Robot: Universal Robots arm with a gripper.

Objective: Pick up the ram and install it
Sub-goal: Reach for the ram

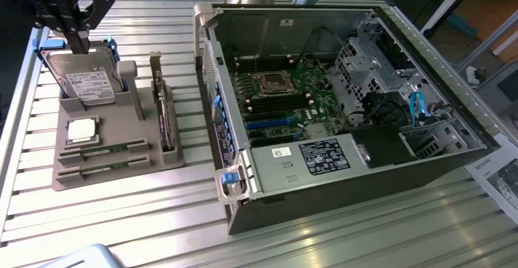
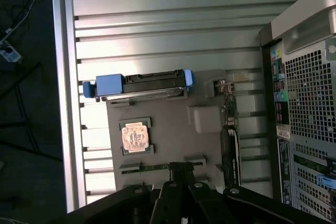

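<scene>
Ram, thin green stick; black angular claw closed nearby.

counter: we are seeing ribbed shiny metal
holder: we are seeing matt plastic
case: we are seeing dull metal

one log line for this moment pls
hand: shut, nothing held, above parts holder | ram: in holder slot, not picked | computer case: open
</scene>
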